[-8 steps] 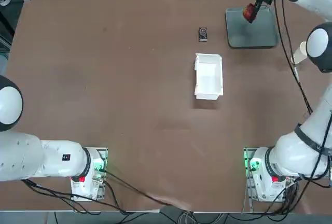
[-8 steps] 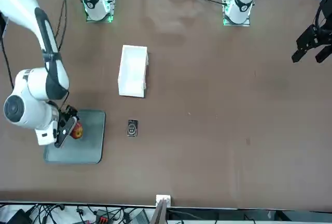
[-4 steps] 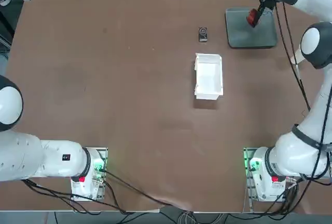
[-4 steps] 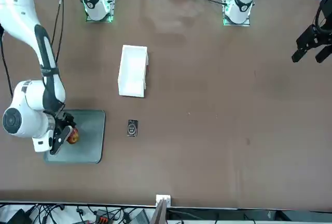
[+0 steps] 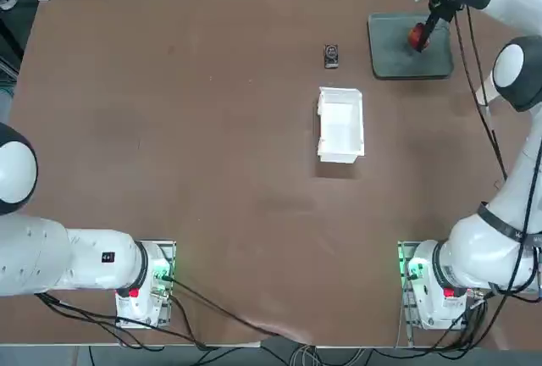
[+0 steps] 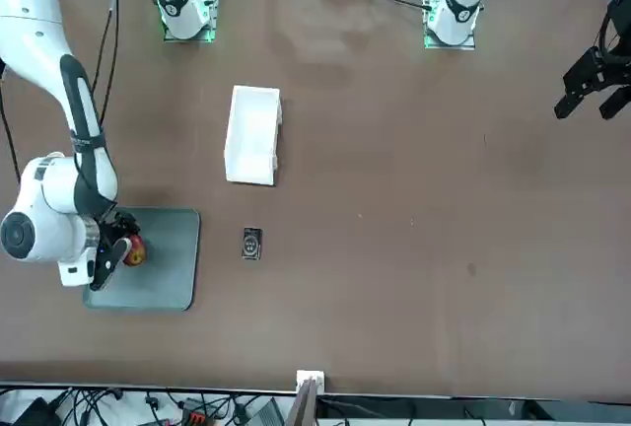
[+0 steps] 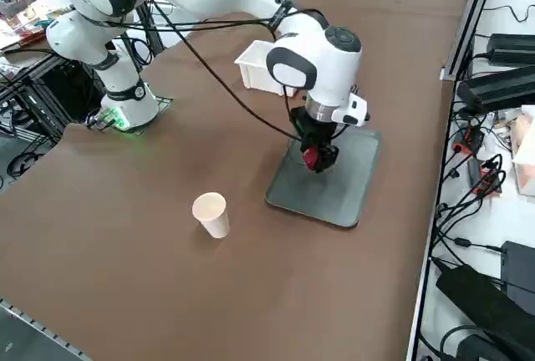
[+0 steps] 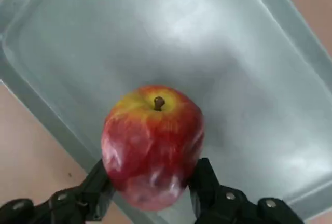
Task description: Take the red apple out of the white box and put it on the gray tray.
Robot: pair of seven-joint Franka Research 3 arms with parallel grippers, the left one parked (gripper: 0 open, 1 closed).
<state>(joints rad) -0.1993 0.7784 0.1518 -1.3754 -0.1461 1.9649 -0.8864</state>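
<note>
The red apple (image 8: 153,146) sits stem up between my right gripper's (image 8: 150,185) two fingers, which press on its sides. It hangs low over the gray tray (image 8: 207,37), close to the tray floor. From overhead, the apple (image 5: 417,37) is over the tray (image 5: 411,59) at the table's far right. The white box (image 5: 340,124) stands with nothing in it near the table's middle. The side view shows the gripper (image 7: 316,160) pointing straight down above the tray (image 7: 334,185).
A small black object (image 5: 331,55) lies on the table between the box and the tray. A white paper cup (image 7: 211,214) stands near the table's right edge, beside the tray. Cables and equipment line the far edge.
The right arm has lowered the apple toward the tray floor and shifted it slightly toward the tray's middle. The fingers look a little looser on it than before.
</note>
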